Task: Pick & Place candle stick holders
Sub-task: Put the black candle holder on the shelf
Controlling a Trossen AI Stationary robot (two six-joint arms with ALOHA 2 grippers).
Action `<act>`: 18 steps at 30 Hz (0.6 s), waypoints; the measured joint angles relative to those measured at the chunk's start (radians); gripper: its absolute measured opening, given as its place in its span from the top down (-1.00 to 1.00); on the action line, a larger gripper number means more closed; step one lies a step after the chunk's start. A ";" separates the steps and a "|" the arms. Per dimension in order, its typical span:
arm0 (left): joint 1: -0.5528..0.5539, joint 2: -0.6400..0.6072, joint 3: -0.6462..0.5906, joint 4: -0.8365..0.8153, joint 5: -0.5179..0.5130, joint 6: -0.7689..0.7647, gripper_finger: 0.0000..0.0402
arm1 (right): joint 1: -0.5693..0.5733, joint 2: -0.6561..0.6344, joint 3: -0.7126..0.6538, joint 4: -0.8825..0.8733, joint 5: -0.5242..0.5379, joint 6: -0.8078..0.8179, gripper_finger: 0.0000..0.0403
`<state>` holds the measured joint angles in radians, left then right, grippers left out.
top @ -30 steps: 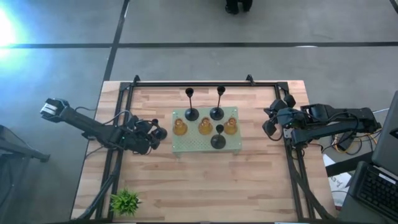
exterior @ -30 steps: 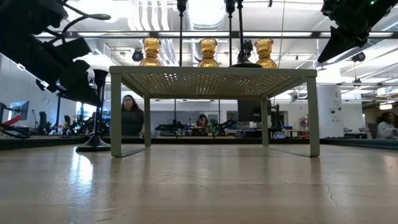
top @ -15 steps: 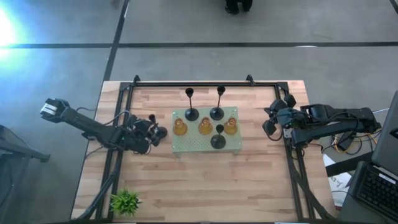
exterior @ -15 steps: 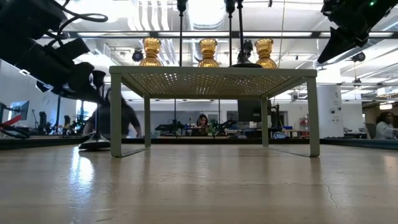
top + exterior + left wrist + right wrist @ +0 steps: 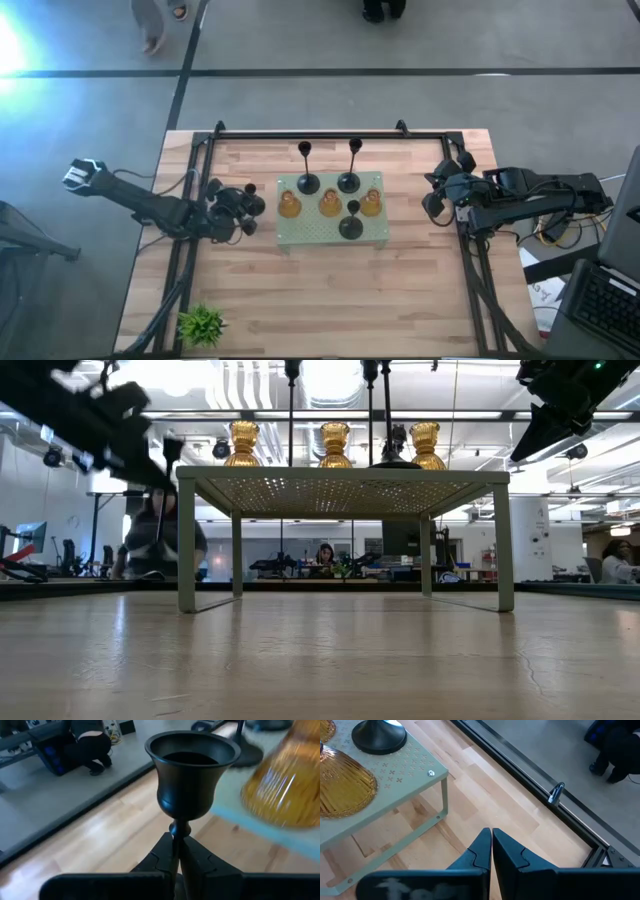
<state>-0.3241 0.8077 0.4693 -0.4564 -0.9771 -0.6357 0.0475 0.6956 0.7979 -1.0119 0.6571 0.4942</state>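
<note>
**Left gripper clamped on black holder stem, beside the board**

The left gripper (image 5: 176, 851) has its fingers pinched tight on the thin stem of a black candle stick holder (image 5: 190, 775), just under the cup; the wrist view shows this plainly. From the high view the same gripper (image 5: 243, 207) sits just off the left edge of the pale green perforated board (image 5: 375, 235), w/ the holder's cup and base showing beside it. In the low view the holder (image 5: 168, 470) looks tilted and possibly off the tabletop, but it is blurred, so can't say for sure.

On the board: three amber holders (image 5: 330, 204) in a row, two black holders (image 5: 308, 182) at the far edge, one black holder (image 5: 351, 226) at the near edge. The board's left edge and the nearest amber holder (image 5: 277, 790) stand close by the gripped one.

The right gripper (image 5: 491, 845) is fully closed on nothing, hanging near the board's right side, apart from it. Its wrist view shows the board's leg (image 5: 443, 795), which the high view does not.

A small green plant (image 5: 202, 323) sits at the table's near left corner. People show in the room behind.
</note>
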 joint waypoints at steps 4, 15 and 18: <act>0.000 -0.037 0.174 -0.226 0.012 -0.003 0.92 | 0.000 0.000 0.000 0.000 0.000 0.000 0.96; -0.031 -0.031 0.573 -0.340 0.148 0.256 0.92 | 0.000 0.000 0.000 0.000 -0.002 0.000 0.96; -0.041 -0.015 0.614 -0.284 0.203 0.349 0.92 | 0.000 0.000 0.000 0.000 -0.002 0.000 0.96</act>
<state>-0.3655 0.7925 1.0829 -0.7403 -0.7741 -0.2866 0.0475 0.6956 0.7979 -1.0119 0.6552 0.4942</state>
